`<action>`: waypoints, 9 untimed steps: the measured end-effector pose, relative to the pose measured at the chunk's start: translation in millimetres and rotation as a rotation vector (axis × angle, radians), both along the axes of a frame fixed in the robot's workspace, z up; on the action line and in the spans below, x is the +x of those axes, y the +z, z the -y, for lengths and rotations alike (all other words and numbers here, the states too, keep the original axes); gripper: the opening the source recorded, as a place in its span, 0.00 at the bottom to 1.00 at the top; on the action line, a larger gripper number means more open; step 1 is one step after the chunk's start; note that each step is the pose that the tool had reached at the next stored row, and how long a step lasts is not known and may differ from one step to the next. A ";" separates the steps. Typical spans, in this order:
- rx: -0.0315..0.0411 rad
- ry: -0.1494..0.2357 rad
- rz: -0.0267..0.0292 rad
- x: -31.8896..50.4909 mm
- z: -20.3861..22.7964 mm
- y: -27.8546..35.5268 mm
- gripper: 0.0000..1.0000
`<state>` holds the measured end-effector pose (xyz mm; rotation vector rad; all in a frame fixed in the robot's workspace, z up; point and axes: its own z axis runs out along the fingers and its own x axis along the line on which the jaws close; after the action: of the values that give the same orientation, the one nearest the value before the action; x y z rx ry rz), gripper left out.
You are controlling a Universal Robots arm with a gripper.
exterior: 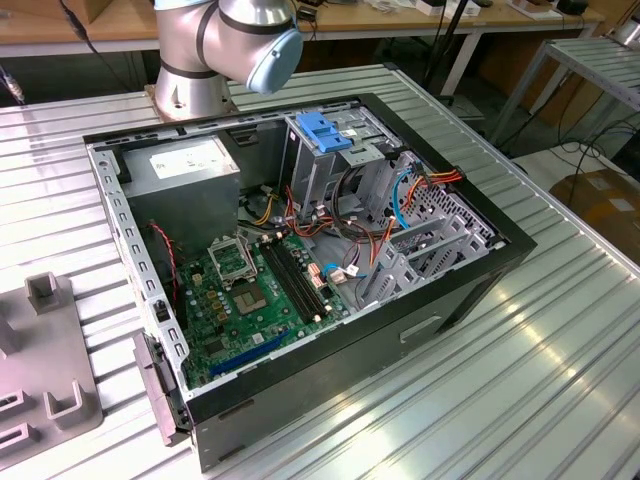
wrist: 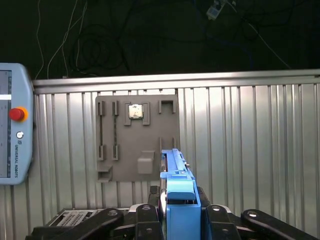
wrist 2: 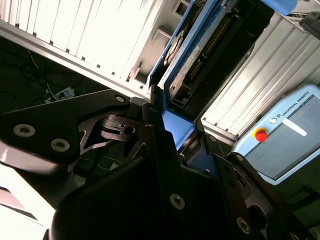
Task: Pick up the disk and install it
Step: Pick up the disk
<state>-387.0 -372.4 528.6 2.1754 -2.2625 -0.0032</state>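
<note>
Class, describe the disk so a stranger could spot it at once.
Start at the ribbed metal table in the first wrist view. In front of it, the black gripper clamps the disk, a bright blue-framed slab, unlike the grey fixture plate behind.

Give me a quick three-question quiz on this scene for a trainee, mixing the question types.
1. True or false: the gripper is shut on the disk.
2. In the first wrist view, what lies on the ribbed table beyond the disk? A) a grey fixture plate B) a keyboard C) a toolbox
3. What colour is the round button on the teach pendant?
Key: 1 true; 2 A; 3 red.
</note>
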 end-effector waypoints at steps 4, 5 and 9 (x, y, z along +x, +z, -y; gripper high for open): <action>0.0000 0.000 0.0001 4.7 0.0 0.0 0.37; -0.0001 0.000 0.0000 5.6 0.0 0.0 0.37; 0.0000 0.000 0.0000 9.1 0.0 0.0 0.37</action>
<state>-377.9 -372.4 528.6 2.1753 -2.2625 -0.0032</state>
